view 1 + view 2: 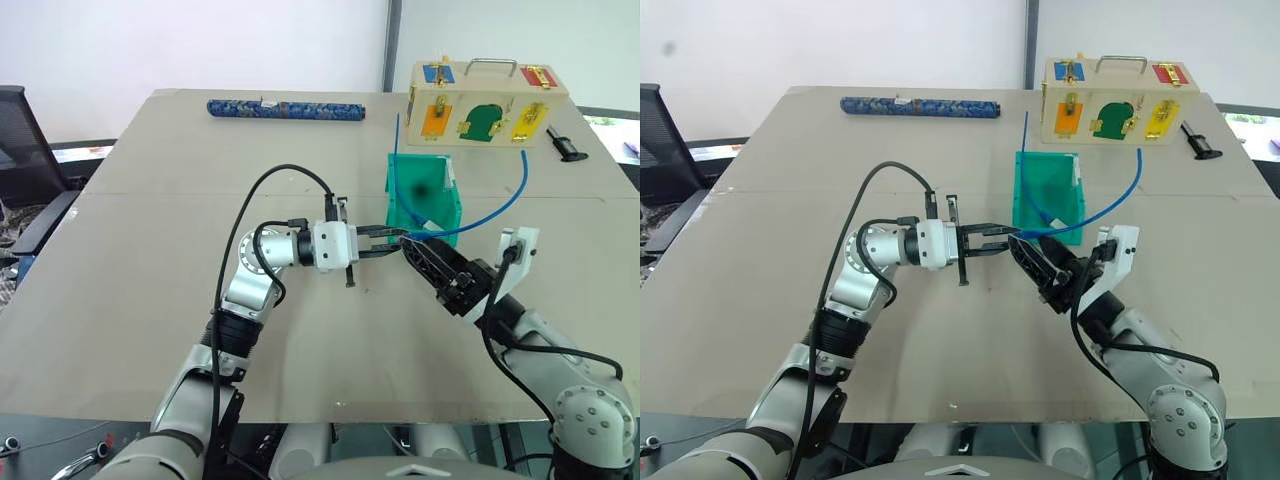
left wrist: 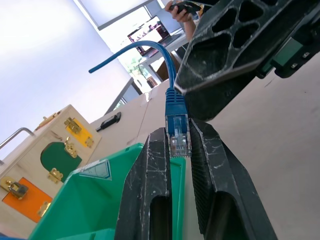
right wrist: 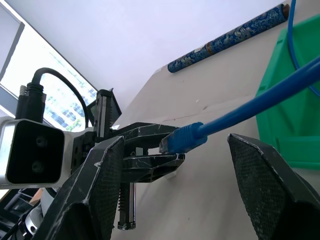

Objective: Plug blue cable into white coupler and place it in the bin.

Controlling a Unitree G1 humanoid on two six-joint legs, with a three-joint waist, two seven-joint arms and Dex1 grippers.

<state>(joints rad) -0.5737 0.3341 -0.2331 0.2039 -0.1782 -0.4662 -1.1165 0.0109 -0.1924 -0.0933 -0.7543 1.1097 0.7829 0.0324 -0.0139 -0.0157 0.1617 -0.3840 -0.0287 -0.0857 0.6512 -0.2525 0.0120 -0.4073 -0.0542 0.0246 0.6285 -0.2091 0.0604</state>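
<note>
Left gripper [image 2: 179, 150] clamps blue cable [image 2: 176, 112] plug; right gripper [image 3: 185, 195] spread beside.

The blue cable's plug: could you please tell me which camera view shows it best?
The left wrist view: the blue cable's plug sits pinched between the left pincer's fingers. The right wrist view shows it sideways; both eye views show it tiny.

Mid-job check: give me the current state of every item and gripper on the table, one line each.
Left gripper: shut on the blue cable's plug.
Right gripper: open, fingers either side of the plug, not gripping.
Blue cable: plug end held above the table, the cord arcing away.
Bin: upright on the table, with a second blue cord in it.
Wooden box: doors latched shut.
Patterned roll: lying flat at the far edge.
</note>
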